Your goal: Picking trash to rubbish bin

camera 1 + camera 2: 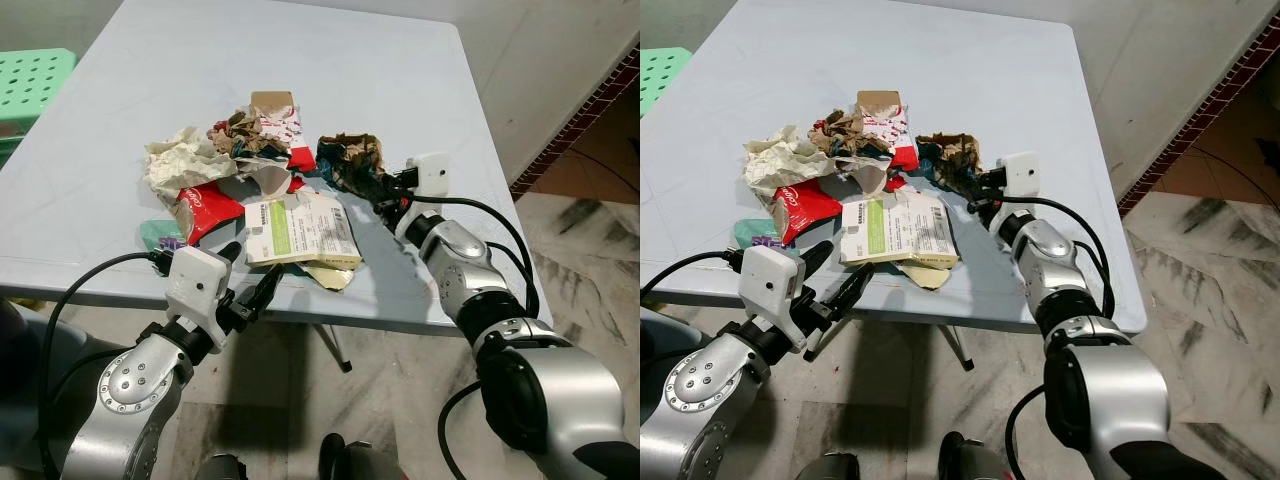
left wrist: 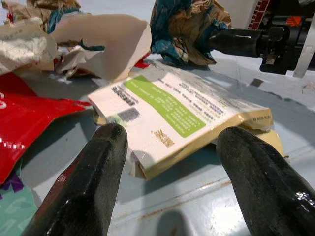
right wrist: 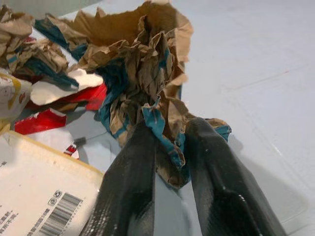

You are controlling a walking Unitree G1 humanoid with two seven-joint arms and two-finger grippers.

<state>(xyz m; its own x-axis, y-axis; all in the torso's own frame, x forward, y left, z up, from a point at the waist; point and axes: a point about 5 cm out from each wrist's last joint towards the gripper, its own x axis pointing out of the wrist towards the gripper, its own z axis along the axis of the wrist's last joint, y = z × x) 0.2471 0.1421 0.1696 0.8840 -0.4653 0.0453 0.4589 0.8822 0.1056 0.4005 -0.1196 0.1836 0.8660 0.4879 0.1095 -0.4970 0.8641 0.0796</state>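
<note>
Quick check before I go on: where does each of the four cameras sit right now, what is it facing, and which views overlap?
Left and right eye views: head stereo pair, looking down at the table and trash pile; both silver arms show.
Left wrist view: along the open left gripper at the flat cardboard packet.
Right wrist view: along the right gripper, shut on crumpled brown-and-teal paper.
Shared: packet and crumpled paper appear in all views.
</note>
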